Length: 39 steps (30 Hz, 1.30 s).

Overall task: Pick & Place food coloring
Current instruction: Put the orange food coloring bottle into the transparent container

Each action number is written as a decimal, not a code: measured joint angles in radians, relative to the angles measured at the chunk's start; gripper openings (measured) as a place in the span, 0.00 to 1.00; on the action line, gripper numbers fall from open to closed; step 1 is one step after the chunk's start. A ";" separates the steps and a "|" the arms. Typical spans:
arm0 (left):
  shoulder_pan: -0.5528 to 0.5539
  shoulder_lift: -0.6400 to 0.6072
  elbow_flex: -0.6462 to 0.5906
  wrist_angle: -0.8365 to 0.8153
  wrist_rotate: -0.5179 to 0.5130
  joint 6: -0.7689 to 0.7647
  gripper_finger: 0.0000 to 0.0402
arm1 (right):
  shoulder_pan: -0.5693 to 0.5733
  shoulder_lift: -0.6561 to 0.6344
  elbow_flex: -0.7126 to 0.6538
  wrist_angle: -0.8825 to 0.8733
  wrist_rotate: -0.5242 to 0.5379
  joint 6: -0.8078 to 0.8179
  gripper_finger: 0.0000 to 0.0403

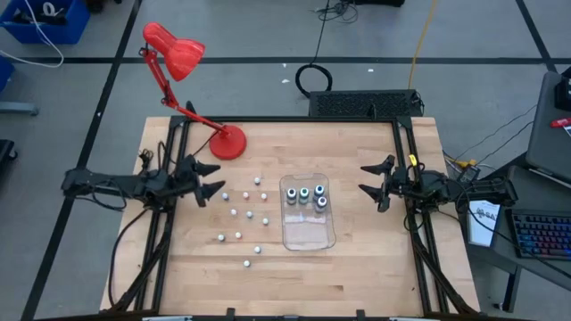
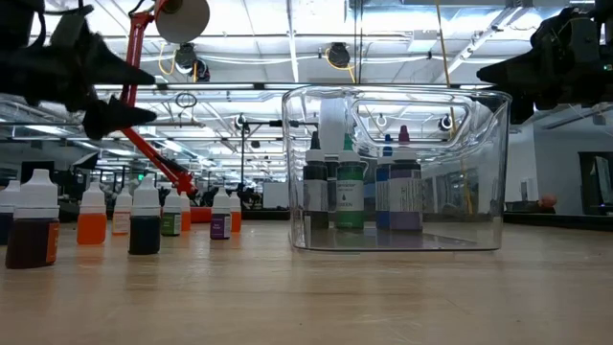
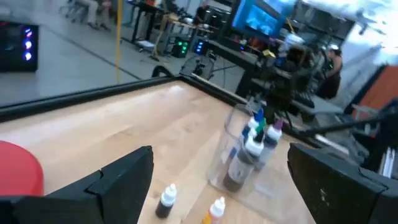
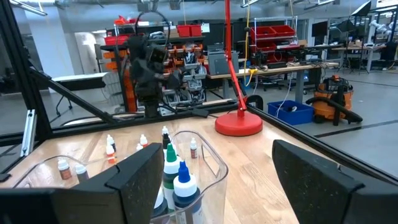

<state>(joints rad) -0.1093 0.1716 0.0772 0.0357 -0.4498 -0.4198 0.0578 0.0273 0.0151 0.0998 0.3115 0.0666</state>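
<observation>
The food coloring is in two groups. Several larger bottles (image 1: 305,193) stand upright inside a clear plastic tray (image 1: 308,234) near the table's middle, seen as dark bottles (image 2: 350,192) behind the tray's wall (image 2: 479,172). Several tiny bottles (image 1: 248,214) stand scattered on the wood left of the tray, and also show in the low view (image 2: 144,220). My left gripper (image 1: 212,178) hovers open at the left edge, pointing level toward them. My right gripper (image 1: 365,179) hovers open at the right edge, pointing level toward the tray (image 4: 205,140).
A red desk lamp stands on its round base (image 1: 228,143) at the table's far left, its head (image 1: 174,49) leaning out past the far edge. Bare wood lies along the near edge and to the right of the tray. Black frame rails border both sides.
</observation>
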 joint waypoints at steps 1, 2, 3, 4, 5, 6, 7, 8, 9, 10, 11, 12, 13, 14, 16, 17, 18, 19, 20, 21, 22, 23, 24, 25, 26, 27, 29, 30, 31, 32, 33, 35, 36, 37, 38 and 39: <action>0.016 0.026 0.043 -0.032 0.000 -0.018 0.91 | 0.000 0.000 0.000 0.000 0.000 0.000 0.72; 0.034 0.059 0.094 -0.076 -0.004 -0.038 0.91 | 0.000 0.000 0.000 0.000 0.000 0.000 0.72; 0.053 0.106 0.148 -0.128 -0.015 -0.063 0.91 | 0.000 0.000 0.000 0.000 0.000 0.000 0.72; 0.075 0.166 0.213 -0.185 -0.023 -0.090 0.91 | 0.000 0.000 0.000 0.000 0.000 0.000 0.72; 0.097 0.232 0.277 -0.246 -0.022 -0.108 0.91 | 0.000 0.000 0.000 0.000 0.000 0.000 0.72; 0.121 0.308 0.346 -0.307 -0.009 -0.114 0.91 | 0.000 0.000 0.000 0.000 0.000 0.000 0.72; 0.144 0.390 0.419 -0.358 0.019 -0.109 0.91 | 0.000 0.000 0.000 0.000 0.000 0.000 0.72; 0.165 0.473 0.488 -0.402 0.051 -0.095 0.91 | 0.000 0.000 0.000 0.000 0.000 0.000 0.72; 0.185 0.564 0.560 -0.444 0.089 -0.074 0.91 | 0.000 0.000 0.000 0.000 0.000 0.000 0.72; 0.202 0.652 0.630 -0.486 0.130 -0.041 0.91 | 0.000 0.000 0.000 0.000 0.000 0.000 0.72; 0.216 0.735 0.698 -0.522 0.164 -0.005 0.91 | 0.000 0.000 0.000 0.000 0.000 0.000 0.72; 0.229 0.825 0.773 -0.561 0.201 0.029 0.91 | 0.000 0.000 0.000 0.000 0.000 0.000 0.72; 0.242 0.909 0.845 -0.613 0.238 0.050 0.91 | 0.000 0.000 0.000 0.000 0.000 0.000 0.72; 0.258 0.986 0.918 -0.675 0.283 0.062 0.91 | 0.000 0.000 0.000 0.000 0.000 0.000 0.72; 0.286 1.128 1.060 -0.791 0.368 0.058 0.91 | 0.000 0.000 0.000 0.000 0.000 0.000 0.72; 0.294 1.195 1.119 -0.848 0.387 0.046 0.91 | 0.000 0.000 0.000 0.000 0.000 0.000 0.72; 0.297 1.257 1.169 -0.900 0.392 0.038 0.91 | 0.000 0.000 0.000 0.000 0.000 0.000 0.72; 0.297 1.319 1.216 -0.949 0.392 0.032 0.91 | 0.000 0.000 0.000 0.000 0.000 0.000 0.72; 0.296 1.376 1.258 -0.991 0.387 0.032 0.91 | 0.000 0.000 0.000 0.000 0.000 0.000 0.72; 0.296 1.429 1.297 -1.035 0.376 0.034 0.91 | 0.000 0.000 0.000 0.000 0.000 0.000 0.72; 0.295 1.476 1.332 -1.082 0.364 0.041 0.91 | 0.000 0.000 0.000 0.000 0.000 0.000 0.72; 0.295 1.513 1.355 -1.119 0.353 0.047 0.91 | 0.000 0.000 0.000 0.000 0.000 0.000 0.72; 0.294 1.547 1.369 -1.144 0.342 0.051 0.91 | 0.000 0.000 0.000 0.000 0.000 0.000 0.72; 0.293 1.575 1.374 -1.156 0.335 0.052 0.91 | 0.000 0.000 0.000 0.000 0.000 0.000 0.72; 0.292 1.597 1.374 -1.159 0.332 0.051 0.91 | 0.000 0.000 0.000 0.000 0.000 0.000 0.72; 0.290 1.616 1.370 -1.158 0.332 0.052 0.91 | 0.000 0.000 0.000 0.000 0.000 0.000 0.72; 0.289 1.645 1.358 -1.158 0.326 0.050 0.91 | 0.000 0.000 0.000 0.000 0.000 0.000 0.72; 0.289 1.654 1.351 -1.158 0.320 0.048 0.91 | 0.000 0.000 0.000 0.000 0.000 0.000 0.72; 0.290 1.663 1.343 -1.155 0.312 0.047 0.91 | 0.000 0.000 0.000 0.000 0.000 0.000 0.72; 0.292 1.668 1.332 -1.141 0.311 0.047 0.91 | 0.000 0.000 0.000 0.000 0.000 0.000 0.72; 0.296 1.669 1.321 -1.128 0.316 0.045 0.91 | 0.000 0.000 0.000 0.000 0.000 0.000 0.72; 0.303 1.669 1.299 -1.102 0.318 0.043 0.91 | 0.000 0.000 0.000 0.000 0.000 0.000 0.72; 0.306 1.668 1.287 -1.084 0.318 0.040 0.91 | 0.000 0.000 0.000 0.000 0.000 0.000 0.72; 0.310 1.668 1.275 -1.066 0.319 0.034 0.91 | 0.000 0.000 0.000 0.000 0.000 0.000 0.72; 0.313 1.668 1.265 -1.046 0.327 0.030 0.91 | 0.000 0.000 0.000 0.000 0.000 0.000 0.72; 0.316 1.668 1.256 -1.028 0.338 0.025 0.91 | 0.000 0.000 0.000 0.000 0.000 0.000 0.72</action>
<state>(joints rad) 0.2071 1.8400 1.3335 -0.9925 -0.1122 -0.3948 0.0578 0.0277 0.0151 0.1001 0.3115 0.0666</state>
